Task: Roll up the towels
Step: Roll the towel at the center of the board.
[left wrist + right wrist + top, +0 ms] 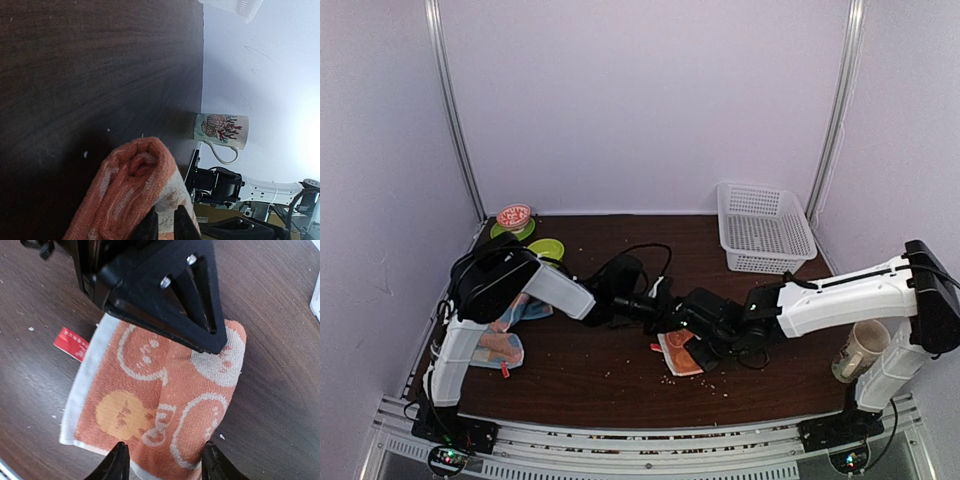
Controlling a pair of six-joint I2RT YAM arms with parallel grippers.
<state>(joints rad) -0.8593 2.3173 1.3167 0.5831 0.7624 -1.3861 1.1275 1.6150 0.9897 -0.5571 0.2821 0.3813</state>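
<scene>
The orange towel [150,400] lay partly rolled up near the middle of the table [610,385], cartoon faces up, with its red tag [71,343] poking out to one side. From the right wrist cam its right side looked rolled into a thick roll, and the left gripper [165,222] sat at the far end of it. The left wrist cam showed its jaws almost together, pinching that bunched-up roll, with the rolled end of the cloth bulging out just past the fingertips.

The right gripper [165,462] was at the opposite, near edge. Its jaws were spread wide, one finger [119,462] toward one corner and the other finger over the towel edge, so the hem lay between them. Couldn't tell if the tips were actually touching the cloth, but they weren't clamped on anything.

The blue towel [502,347] was way off at the left side of the table, crumpled and partly under the left arm, well apart from both grippers.

Other stuff: a mug [860,350] by the right arm's base, a white basket [763,228] at the back right, green plates [542,246] at the back left, and crumbs scattered near the orange towel.
</scene>
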